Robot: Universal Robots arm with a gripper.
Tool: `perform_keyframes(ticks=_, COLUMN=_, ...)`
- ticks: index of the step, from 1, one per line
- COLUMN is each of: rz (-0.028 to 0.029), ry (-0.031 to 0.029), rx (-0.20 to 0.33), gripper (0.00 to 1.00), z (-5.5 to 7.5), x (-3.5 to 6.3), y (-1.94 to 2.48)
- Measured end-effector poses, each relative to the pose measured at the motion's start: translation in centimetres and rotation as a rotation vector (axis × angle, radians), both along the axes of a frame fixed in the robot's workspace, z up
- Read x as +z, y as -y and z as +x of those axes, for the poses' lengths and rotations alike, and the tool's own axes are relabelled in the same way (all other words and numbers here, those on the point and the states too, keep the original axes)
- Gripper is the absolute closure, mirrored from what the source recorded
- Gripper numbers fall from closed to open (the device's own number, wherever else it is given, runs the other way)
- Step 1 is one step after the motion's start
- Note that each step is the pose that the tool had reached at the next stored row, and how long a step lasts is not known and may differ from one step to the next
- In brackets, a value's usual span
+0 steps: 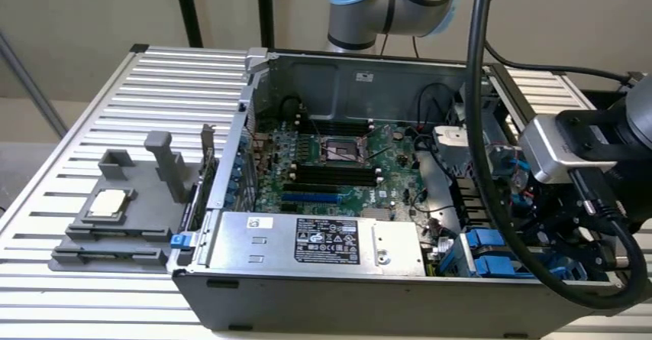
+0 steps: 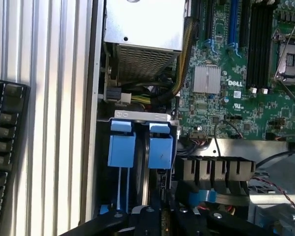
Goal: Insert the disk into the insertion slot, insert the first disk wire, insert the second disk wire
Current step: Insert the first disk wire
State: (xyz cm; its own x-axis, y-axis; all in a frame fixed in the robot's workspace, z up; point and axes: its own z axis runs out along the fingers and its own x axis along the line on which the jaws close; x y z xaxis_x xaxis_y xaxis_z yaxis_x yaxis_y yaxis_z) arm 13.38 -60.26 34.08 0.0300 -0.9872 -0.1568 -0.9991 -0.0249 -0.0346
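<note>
Wrist view, drive corner of the case. Disk (image 2: 144, 169): one. What shows of it is a narrow silver-grey strip, edge-on, between two bright blue clips (image 2: 122, 150). It lies at the insertion slot (image 2: 140, 116), whose pale metal rim crosses the clips' ends on the power supply side. Seated in the cage or held above it: cannot tell. Gripper (image 2: 155, 215): one, black, at the strip's other end, close by the slot. Jaw state: nearly shut; contact with the disk is unclear.

Just beside the slot: one silver power supply box (image 2: 142, 22) with a perforated side. A bundle of yellow and black wires (image 2: 179, 73) runs from it along the green motherboard (image 2: 236, 98). On the board: one square silver heatsink (image 2: 207, 79), one processor socket (image 2: 290, 54), one bank of long black memory slots (image 2: 260, 44). One row of black blocks (image 2: 214, 169) sits next to the clips, on the board side.

Exterior view: one open computer case (image 1: 408, 302) on one slatted metal table (image 1: 91, 88). The arm (image 1: 408, 0) rises behind the case. Its wrist, carrying one silver camera (image 1: 555, 145), hangs low over the case corner at the exterior view's right. One thick black cable (image 1: 479, 126) drops in front. At the exterior view's left, well apart from the drive corner, one grey multi-slot stand (image 1: 122, 233) bears one square chip (image 1: 107, 204).
</note>
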Motion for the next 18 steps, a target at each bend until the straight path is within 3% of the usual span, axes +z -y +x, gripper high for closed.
perform_keyframes(ticks=18, rz=-0.0132, ry=-0.0013, rx=-0.04, gripper=0.84, z=0.17, x=-0.01, y=-0.27)
